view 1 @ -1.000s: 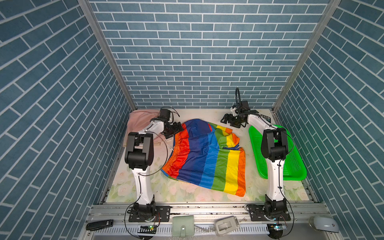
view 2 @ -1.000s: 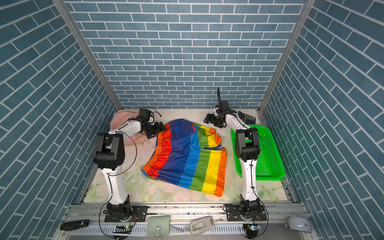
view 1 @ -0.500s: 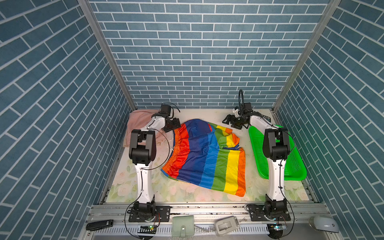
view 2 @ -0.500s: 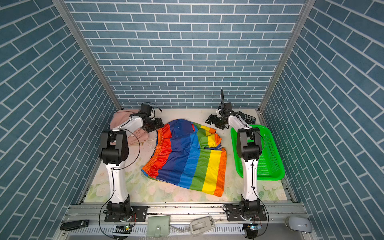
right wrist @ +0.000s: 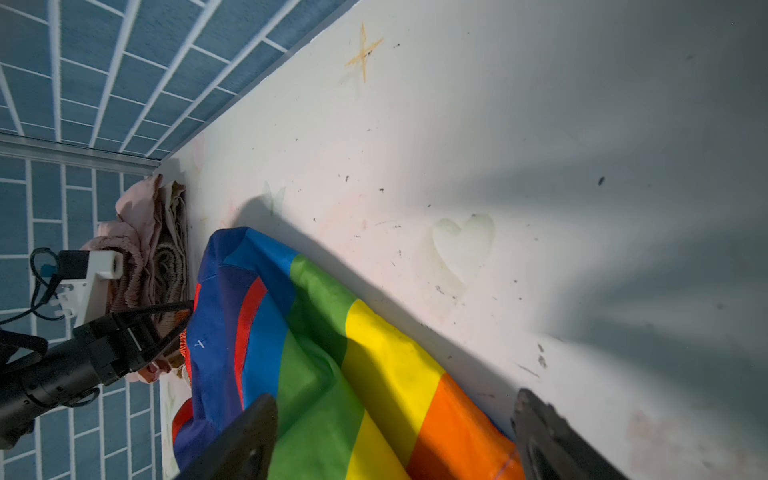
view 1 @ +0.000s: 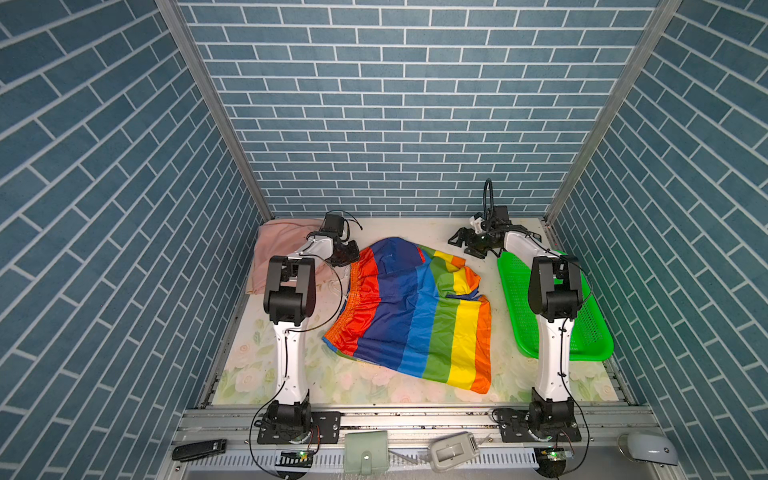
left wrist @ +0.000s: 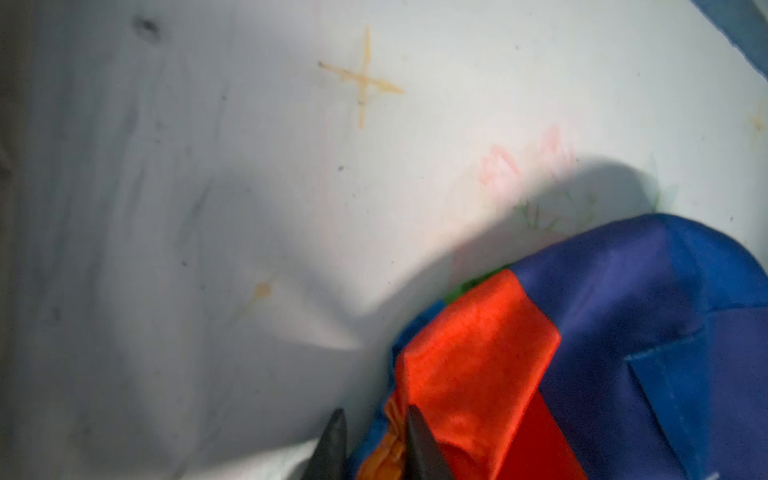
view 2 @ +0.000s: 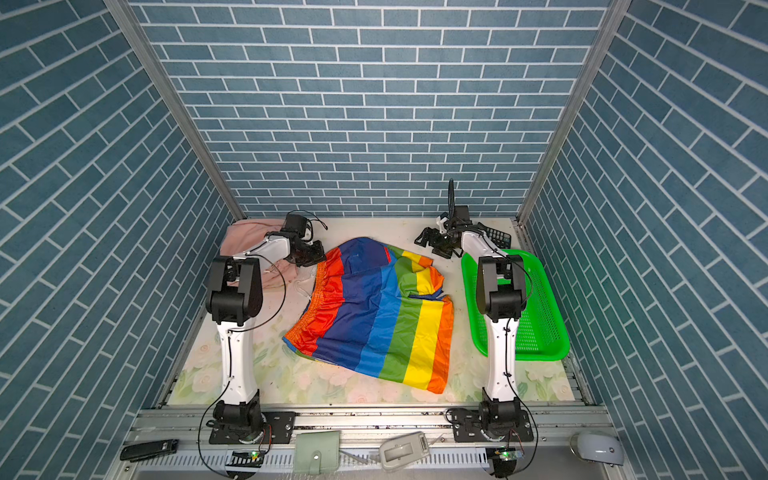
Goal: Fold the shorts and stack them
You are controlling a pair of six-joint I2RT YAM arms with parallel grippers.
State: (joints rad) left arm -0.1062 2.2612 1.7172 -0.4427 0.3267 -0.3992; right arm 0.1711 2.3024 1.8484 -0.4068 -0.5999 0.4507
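Left wrist view: L hand (left wrist: 375,432) is pinching rainbow shorts (left wrist: 623,332) at waistband edge; R hand (right wrist: 395,415) is hanging spread, open tabletop (right wrist: 540,124) beyond.

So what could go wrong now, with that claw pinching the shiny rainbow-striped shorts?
The left gripper holds only a thin edge of the shiny rainbow-striped shorts; slippery cloth might slide out. The right gripper is open, so a lift now could bunch them. The folded salmon-pink shorts sit close and might get dragged.
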